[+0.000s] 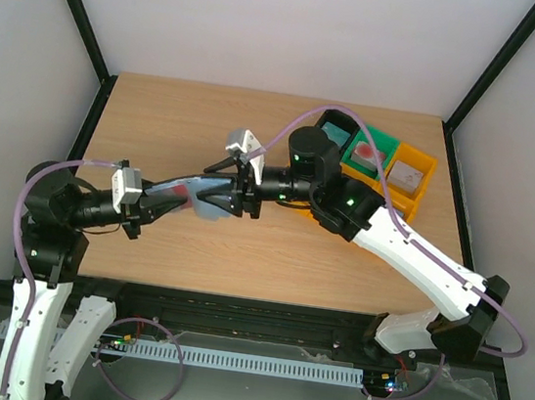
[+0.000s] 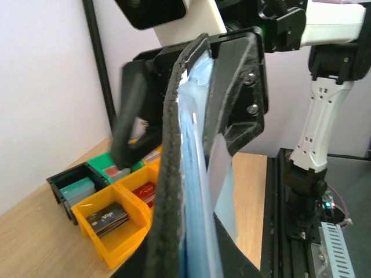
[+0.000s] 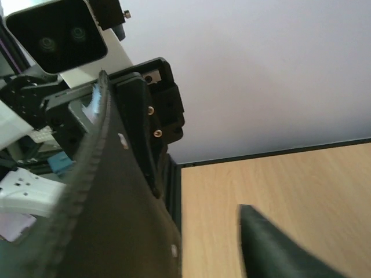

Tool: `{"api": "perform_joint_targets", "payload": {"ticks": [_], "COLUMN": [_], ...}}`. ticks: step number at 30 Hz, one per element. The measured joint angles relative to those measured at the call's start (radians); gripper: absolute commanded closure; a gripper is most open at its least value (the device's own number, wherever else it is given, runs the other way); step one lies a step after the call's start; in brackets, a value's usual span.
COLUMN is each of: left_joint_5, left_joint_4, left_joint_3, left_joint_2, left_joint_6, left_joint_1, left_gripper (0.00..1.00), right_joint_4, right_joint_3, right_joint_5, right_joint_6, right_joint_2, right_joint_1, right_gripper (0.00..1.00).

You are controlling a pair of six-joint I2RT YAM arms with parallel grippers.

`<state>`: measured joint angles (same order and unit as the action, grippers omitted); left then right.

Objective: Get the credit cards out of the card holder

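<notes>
**Left tool (image 1: 186,197) grips the card holder (image 2: 191,174) off the surface (image 1: 244,119)**

Held in the air, left of the bins (image 2: 113,246), the black card holder is clamped at one end by that tool. Right tool (image 1: 217,195) straddles the other end, jaws partly apart: one finger on the blue inner face, the other standing clear. A red credit card (image 1: 182,190) shows inside.

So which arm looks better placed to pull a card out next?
Probably the left. The left jaws seem clamped on the card holder, steadying it in mid-air. The right jaws are closing around its other end, which would free the left to do the pulling.
</notes>
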<state>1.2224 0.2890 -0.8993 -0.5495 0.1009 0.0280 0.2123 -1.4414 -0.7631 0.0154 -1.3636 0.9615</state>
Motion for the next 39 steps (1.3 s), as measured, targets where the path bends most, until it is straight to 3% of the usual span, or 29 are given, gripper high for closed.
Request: {"api": "perform_joint_targets", "payload": {"ticks": [1, 3, 4, 5, 6, 7, 9, 15, 20, 26, 39], "left_joint_5": [-0.008, -0.026, -0.033, -0.041, -0.045, -0.046, -0.059, -0.171, -0.248, -0.360, -0.341], "left_joint_4": [-0.005, -0.007, -0.010, -0.015, -0.021, -0.031, -0.045, -0.074, -0.096, -0.106, -0.230], "left_joint_3": [0.000, 0.001, 0.003, 0.003, 0.003, 0.005, 0.005, 0.009, 0.032, 0.050, 0.127], "left_joint_2": [0.001, 0.003, 0.003, 0.003, 0.005, 0.008, 0.021, 0.060, 0.080, 0.080, 0.088], "left_joint_6": [-0.006, -0.023, -0.030, -0.041, -0.048, -0.060, -0.088, -0.160, -0.178, -0.174, -0.271], "left_joint_1": [0.000, -0.002, -0.002, -0.003, -0.002, -0.002, -0.002, -0.002, -0.002, -0.007, -0.010], "left_gripper": [0.98, 0.97, 0.87, 0.63, 0.47, 0.38, 0.32, 0.35, 0.55, 0.58, 0.62], "right_joint_4": [0.000, 0.000, 0.003, 0.009, 0.017, 0.018, 0.018, -0.053, -0.098, -0.121, -0.202], "right_joint_3": [-0.008, -0.028, -0.039, -0.048, -0.053, -0.054, -0.054, 0.003, 0.018, 0.019, 0.024], "right_joint_5": [-0.016, -0.039, -0.048, -0.054, -0.061, -0.061, -0.072, -0.138, -0.180, -0.209, -0.264], "right_joint_6": [-0.019, -0.048, -0.055, -0.067, -0.075, -0.079, -0.100, -0.204, -0.257, -0.297, -0.391], "right_joint_2": [-0.014, -0.034, -0.039, -0.043, -0.043, -0.043, -0.042, 0.002, 0.021, 0.021, -0.024], "right_joint_1": [0.000, 0.001, 0.003, 0.005, 0.004, 0.002, -0.020, -0.144, -0.150, -0.148, -0.098], "right_gripper": [0.94, 0.98, 0.98, 0.98, 0.98, 0.98, 0.98, 0.98, 0.98, 0.98, 0.98]}}
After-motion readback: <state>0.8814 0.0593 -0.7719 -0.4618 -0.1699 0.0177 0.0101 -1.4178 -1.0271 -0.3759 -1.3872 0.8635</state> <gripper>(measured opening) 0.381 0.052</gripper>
